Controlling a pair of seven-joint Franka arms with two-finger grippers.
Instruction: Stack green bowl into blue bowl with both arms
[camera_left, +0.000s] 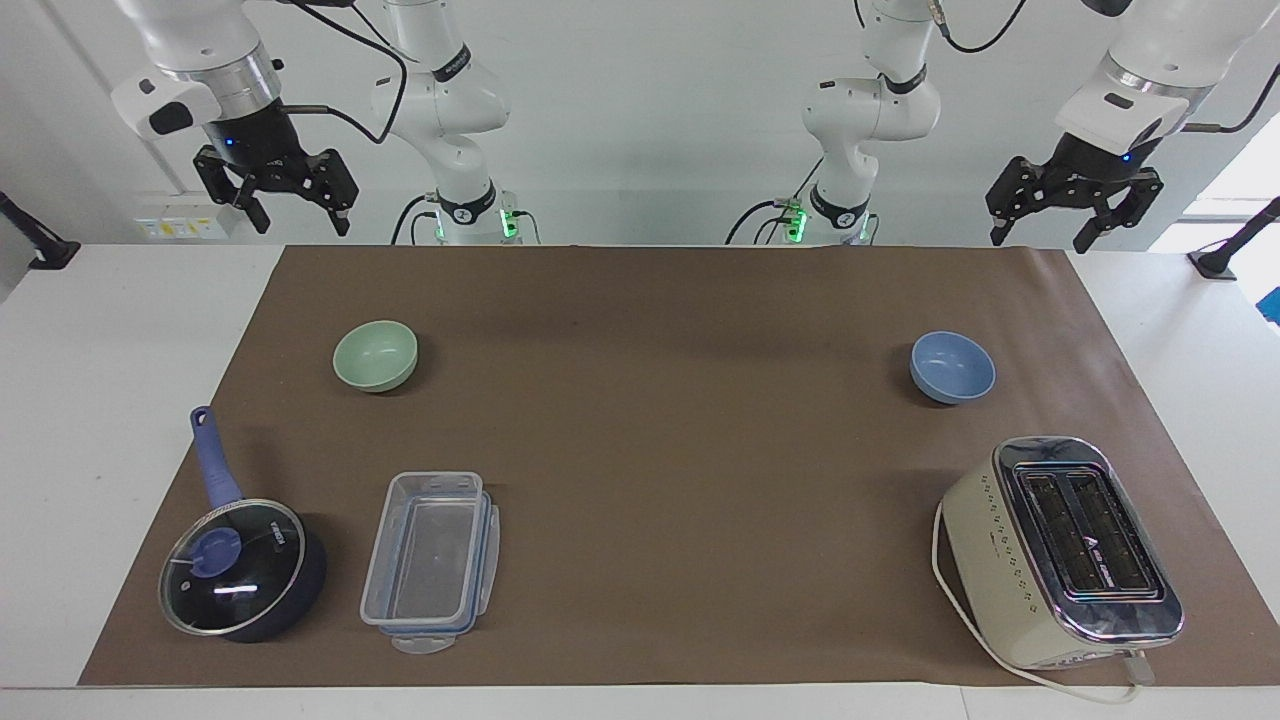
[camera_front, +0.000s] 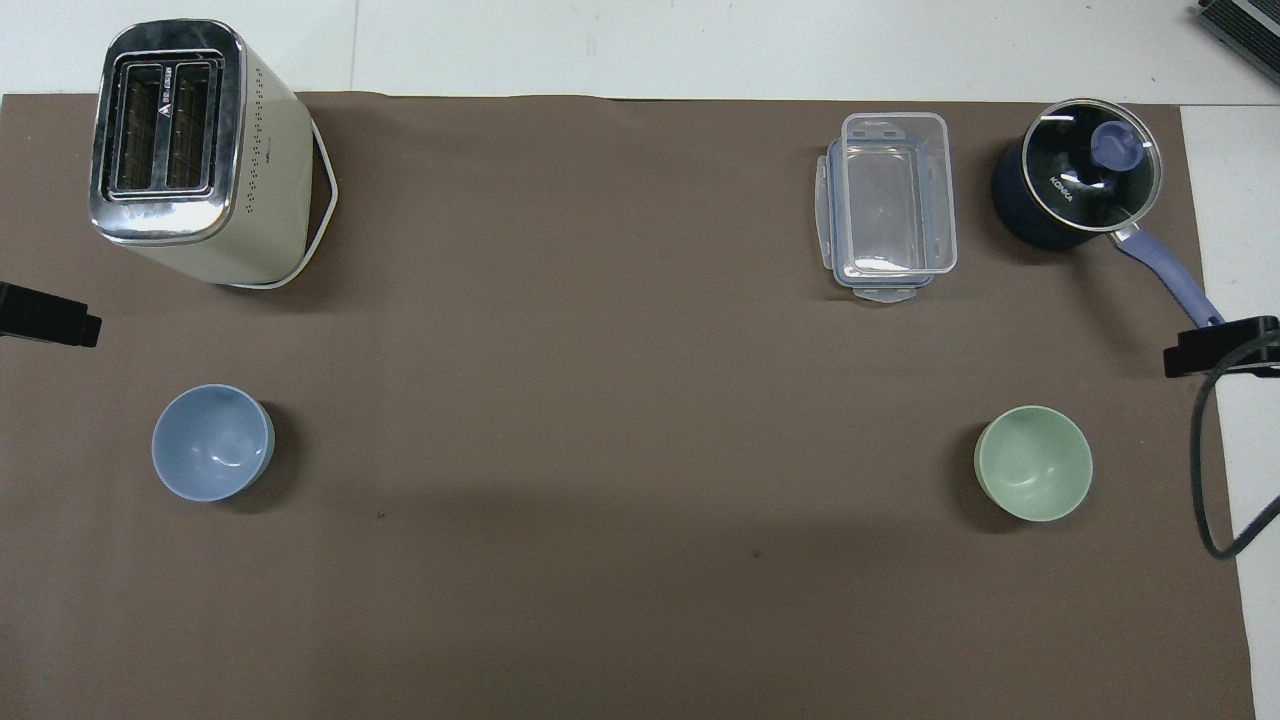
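Observation:
The green bowl (camera_left: 375, 355) (camera_front: 1033, 462) stands upright and empty on the brown mat toward the right arm's end. The blue bowl (camera_left: 952, 367) (camera_front: 212, 442) stands upright and empty toward the left arm's end, about as near to the robots as the green one. My right gripper (camera_left: 298, 215) hangs open and empty, high over the mat's edge by the robots, apart from the green bowl. My left gripper (camera_left: 1042, 235) hangs open and empty, high over the mat's corner by the robots, apart from the blue bowl.
A cream toaster (camera_left: 1060, 550) (camera_front: 190, 150) with its cord stands farther from the robots than the blue bowl. A clear plastic container (camera_left: 430, 560) (camera_front: 890, 205) and a dark-blue lidded pot (camera_left: 240, 570) (camera_front: 1075, 190) stand farther out than the green bowl.

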